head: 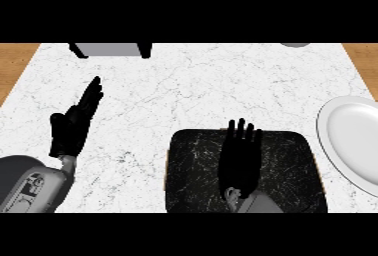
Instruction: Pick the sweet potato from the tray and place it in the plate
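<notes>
From the head view, a white marble counter [192, 85] fills most of the scene, with strips of wooden surface [16, 60] showing past its left and right edges. At the far edge, left of centre, stands a grey object with dark sides [111, 49], cut off by the top of the view, so what it is cannot be told. A small grey rounded thing [295, 44] peeks in at the far right edge, also too cut off to identify.

The dark tray [288, 170], black with pale marbling, sits on the counter at lower centre. The white plate [354, 145] lies just beside the tray's right side, running partly out of view at the right. Nothing stands between tray and plate.

The right hand [240, 160] is over the middle of the tray, fingers straight and pointing away from the robot, their tips reaching just past the tray's far rim. Its fingers are stretched flat, not curled round anything. The sweet potato cannot be seen anywhere; whether it lies hidden beneath this hand cannot be told.

The left hand [74, 125] rests open at the left of the counter, well apart from the tray, fingers straight and slanting up and away, holding nothing.
</notes>
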